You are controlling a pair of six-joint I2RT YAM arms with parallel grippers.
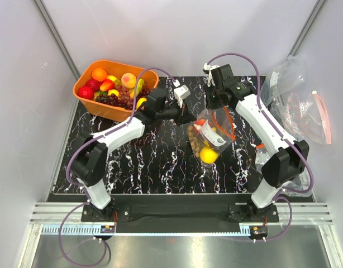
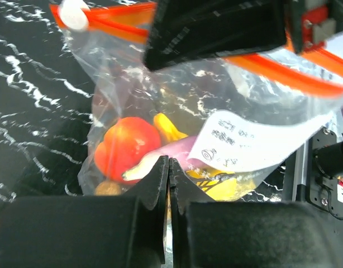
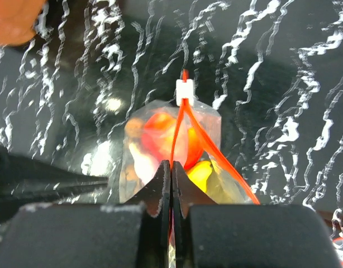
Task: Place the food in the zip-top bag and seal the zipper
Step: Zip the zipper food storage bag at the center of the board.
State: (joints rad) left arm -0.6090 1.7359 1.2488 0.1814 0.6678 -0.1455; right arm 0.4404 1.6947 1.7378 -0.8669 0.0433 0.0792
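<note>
The zip-top bag (image 1: 212,137) hangs from my right gripper over mid-table, filled with food: a red fruit (image 2: 127,148), a yellow piece (image 1: 209,155) and small brown ones. Its white label (image 2: 255,139) faces the left wrist camera. My right gripper (image 3: 171,164) is shut on one side of the orange-red zipper (image 3: 216,162) at the near end of the mouth. The two strips spread apart and meet at the white slider (image 3: 184,92) at the far end. My left gripper (image 2: 169,167) is shut beside the bag, with nothing between its jaws.
An orange basket (image 1: 82,95) of fruit stands at the back left, just behind the left arm. Spare clear bags (image 1: 308,114) lie at the right edge, one with a pink-red strip (image 1: 324,117). White walls enclose the table.
</note>
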